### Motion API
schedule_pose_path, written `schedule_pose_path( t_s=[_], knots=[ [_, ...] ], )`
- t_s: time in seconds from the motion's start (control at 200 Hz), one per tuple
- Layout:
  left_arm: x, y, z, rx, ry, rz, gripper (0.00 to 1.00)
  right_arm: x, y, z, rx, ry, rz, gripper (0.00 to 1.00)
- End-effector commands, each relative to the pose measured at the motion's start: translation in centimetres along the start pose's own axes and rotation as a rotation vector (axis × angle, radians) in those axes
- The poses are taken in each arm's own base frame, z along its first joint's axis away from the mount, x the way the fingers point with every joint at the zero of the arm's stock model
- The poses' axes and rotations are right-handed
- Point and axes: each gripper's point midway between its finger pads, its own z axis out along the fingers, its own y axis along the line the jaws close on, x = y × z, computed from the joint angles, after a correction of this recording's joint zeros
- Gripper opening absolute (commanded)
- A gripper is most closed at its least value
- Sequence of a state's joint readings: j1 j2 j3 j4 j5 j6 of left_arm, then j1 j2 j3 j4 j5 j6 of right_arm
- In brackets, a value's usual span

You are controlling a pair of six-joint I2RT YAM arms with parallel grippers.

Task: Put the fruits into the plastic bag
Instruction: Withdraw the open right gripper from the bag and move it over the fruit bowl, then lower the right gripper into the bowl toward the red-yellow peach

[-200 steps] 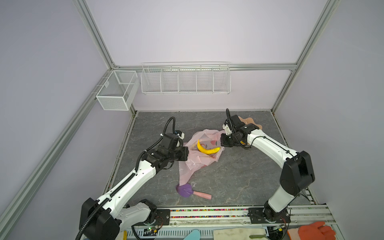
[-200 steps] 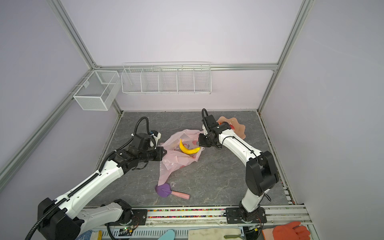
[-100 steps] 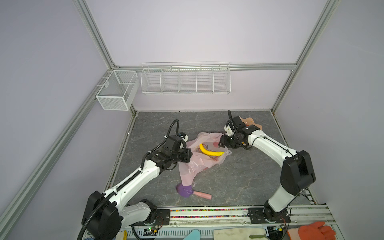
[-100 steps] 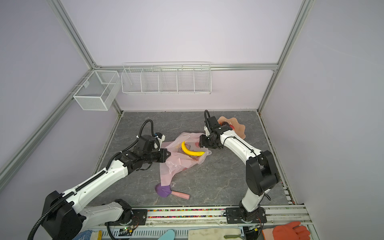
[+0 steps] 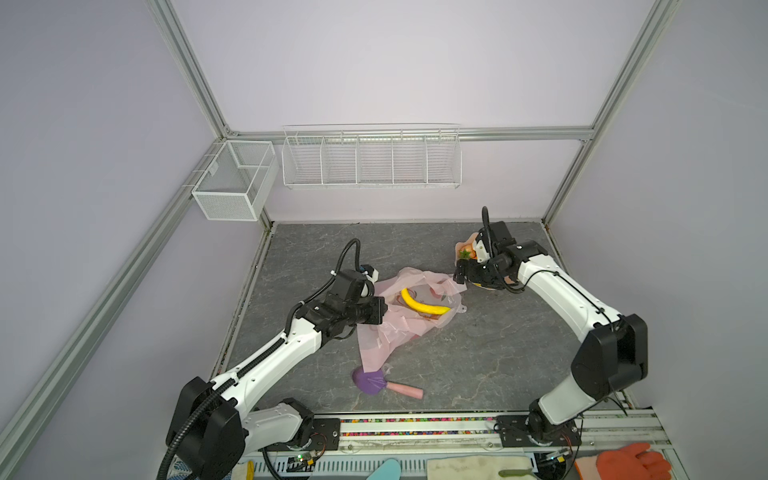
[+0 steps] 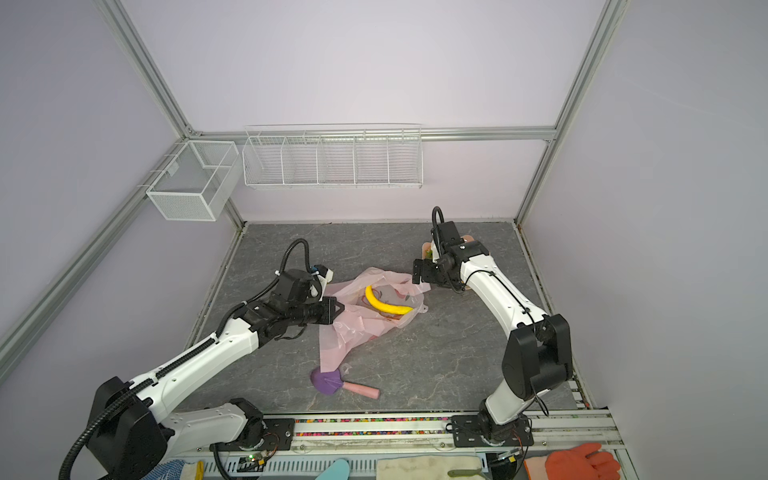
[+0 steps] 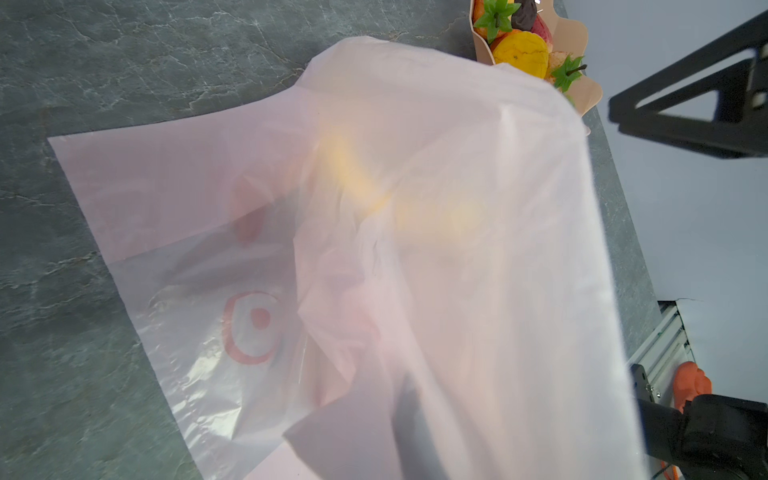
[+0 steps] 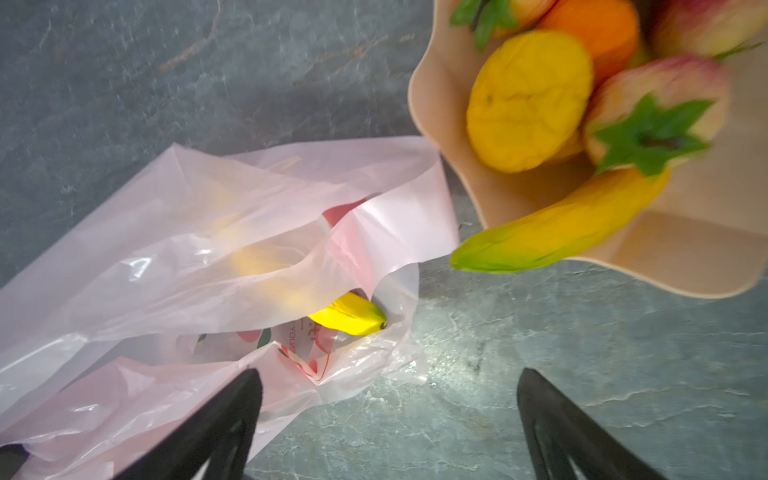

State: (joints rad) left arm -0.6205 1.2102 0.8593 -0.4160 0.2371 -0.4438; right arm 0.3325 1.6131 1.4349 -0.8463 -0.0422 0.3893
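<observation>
**Banana [image 5: 422, 306] lying inside the plastic bag [image 5: 386, 334]**

The crinkly pale-pink bag is lying crumpled with its mouth gaping. The yellow banana is resting inside it. A second banana [image 8: 557, 232], an orange [image 8: 594, 25] and strawberries [image 8: 660, 104] are sitting heaped in a peach bowl [image 8: 685, 257] just beside it.

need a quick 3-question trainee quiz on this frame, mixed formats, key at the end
1. True or false: the right pincer is clamped on a banana.
2. Multiple choice: the green-tipped banana that is outside the plastic bag lies A) in the peach bowl, B) in the left pincer, C) between the right pincer's fingers.
3. Short answer: what is the left pincer shut on?
Key: 1 false, its jaws stand open and empty; 2 A; 3 the plastic bag's edge.
</observation>
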Motion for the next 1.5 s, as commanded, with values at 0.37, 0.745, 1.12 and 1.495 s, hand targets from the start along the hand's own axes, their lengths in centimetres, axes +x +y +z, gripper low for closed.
schedule_pose_path(
  t_s=[0.37, 0.745, 1.12, 1.495],
  knots=[
    [-0.8, -1.0, -0.4, 0.024, -0.023, 0.022, 0.0, -4.6, -8.7, 2.0, 0.263, 0.068, -0.041, 0.86],
    [-1.1, -1.3, -0.8, 0.03, -0.031, 0.032, 0.0, -6.4, -12.7, 6.4, 0.332, 0.123, 0.03, 0.77],
    [-1.3, -1.5, -1.0, 0.031, -0.032, 0.04, 0.0, -6.8, -13.9, 9.5, 0.312, 0.15, 0.083, 0.65],
    [-1.3, -1.6, -1.2, 0.029, -0.036, 0.045, 0.0, -8.0, -14.1, 9.6, 0.303, 0.096, 0.086, 0.55]
  ],
)
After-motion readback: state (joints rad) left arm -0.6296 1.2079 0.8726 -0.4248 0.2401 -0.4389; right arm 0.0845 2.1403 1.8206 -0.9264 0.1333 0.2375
